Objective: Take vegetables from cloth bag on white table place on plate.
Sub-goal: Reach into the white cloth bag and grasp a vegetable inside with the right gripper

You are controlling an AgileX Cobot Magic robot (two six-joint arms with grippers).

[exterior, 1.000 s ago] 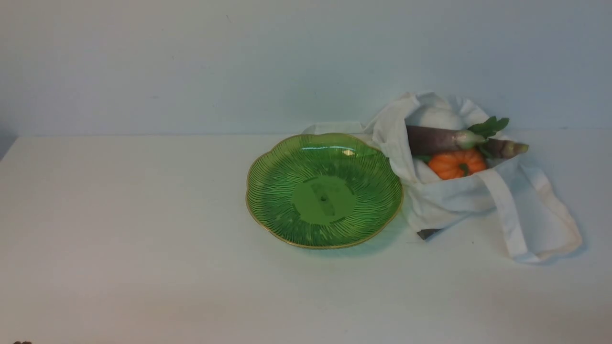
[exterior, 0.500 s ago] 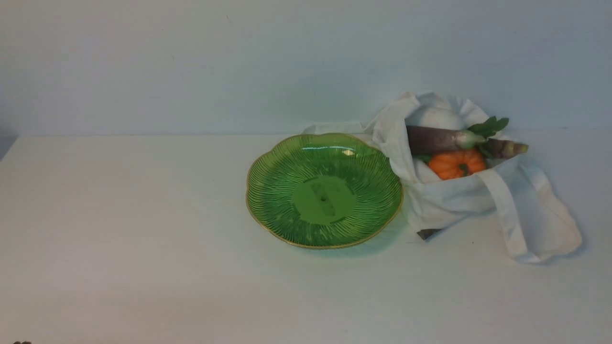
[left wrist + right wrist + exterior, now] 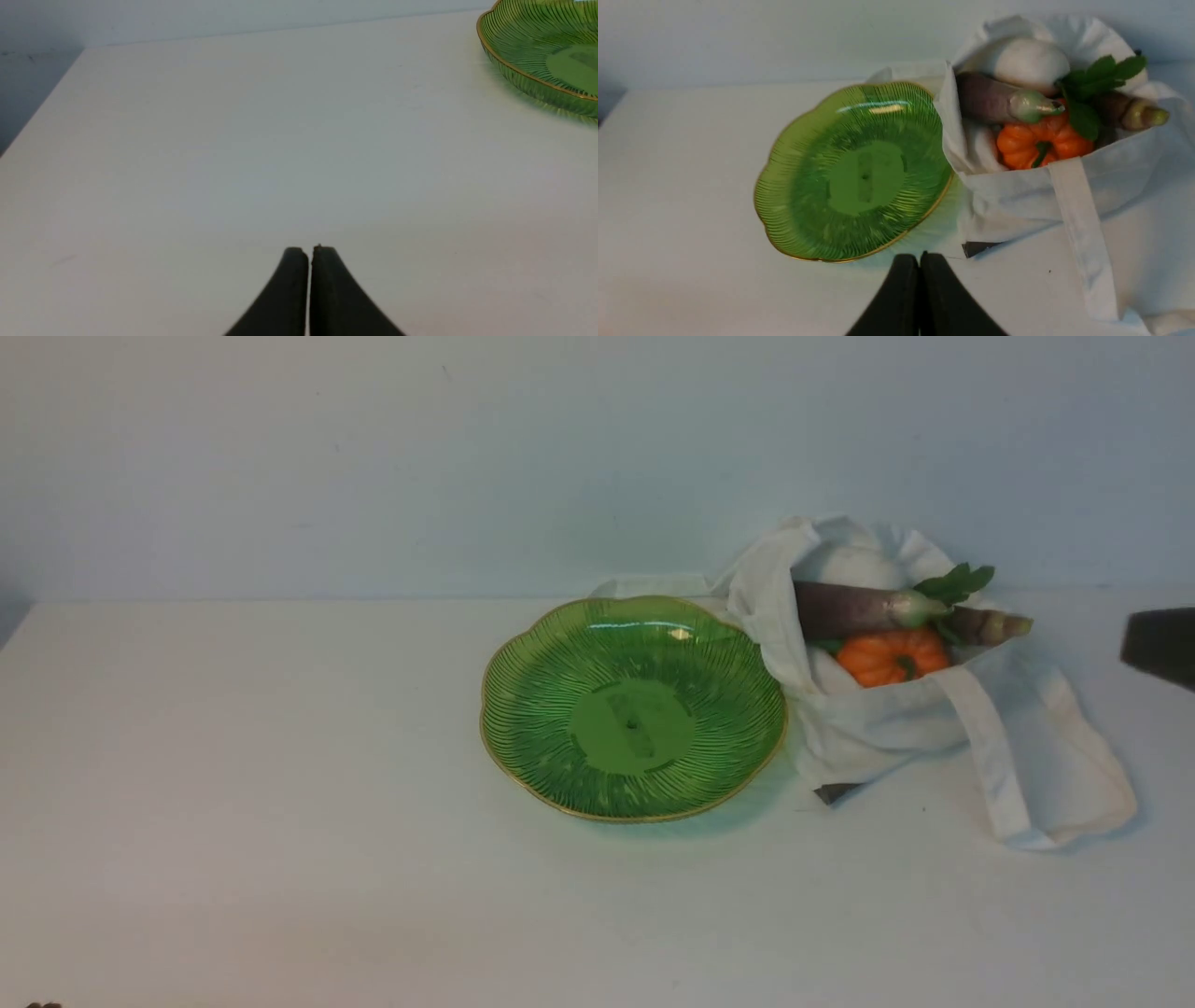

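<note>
- The right arm (image 3: 1160, 647) just came in at 3 o'clock of the bag (image 3: 887, 728).
- The right end effector (image 3: 919, 261) and left end effector (image 3: 309, 254) are pressed together, empty.
- All vegetables (image 3: 892, 653) sit in the bag, 3 o'clock of the bare plate (image 3: 560, 709); picking may start soon.

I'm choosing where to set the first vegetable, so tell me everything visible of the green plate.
The plate is large, round and translucent green, glass by its look, with fine radial ribs, a smooth flat centre and a scalloped thin gold rim. It lies flat and empty on the white table, near the middle. The cloth bag on its right touches its rim; nothing else touches it.
</note>
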